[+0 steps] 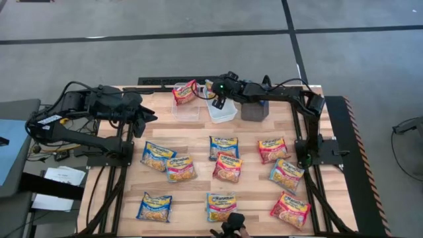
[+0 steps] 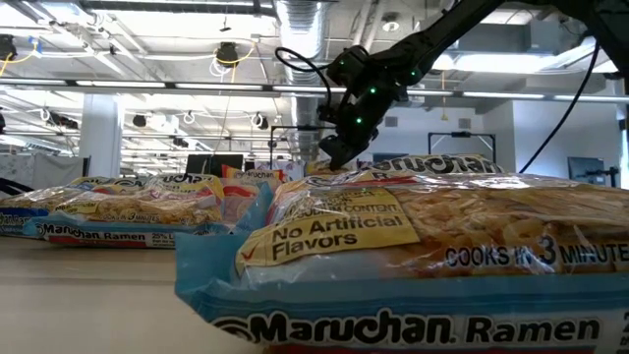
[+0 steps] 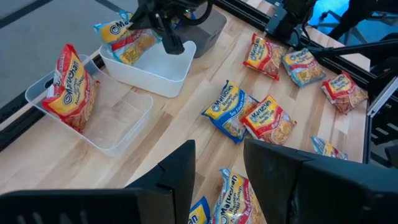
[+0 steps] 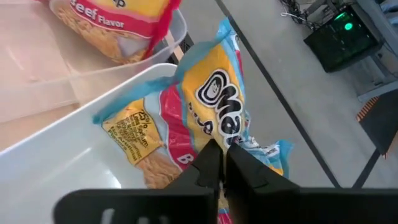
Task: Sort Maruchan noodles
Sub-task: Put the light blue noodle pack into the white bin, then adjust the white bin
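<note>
**Sorting table, back row of bins in use**

Where the grey concrete floor with dark seam lines ends, a pale wooden table [image 1: 198, 192] on a black frame holds the stock. Beyond it, at table height: an open hall with white ceiling ducts and strip lights.

- Bins, far edge: clear bin [image 1: 187, 108] with one red packet [image 1: 184, 92] leaning in it; white bin [image 1: 223, 112]; dark bin [image 1: 254, 110].
- Loose Maruchan noodles [image 1: 225, 167]: nine packets lying flat across the table's middle and near part.
- Right gripper [image 4: 224, 163]: over the white bin, fingers nearly together, pinching the edge of a light blue packet [image 4: 214, 106] that hangs into the bin.
- Left gripper [image 3: 219, 165]: raised above the table's left side, fingers apart, empty.
</note>
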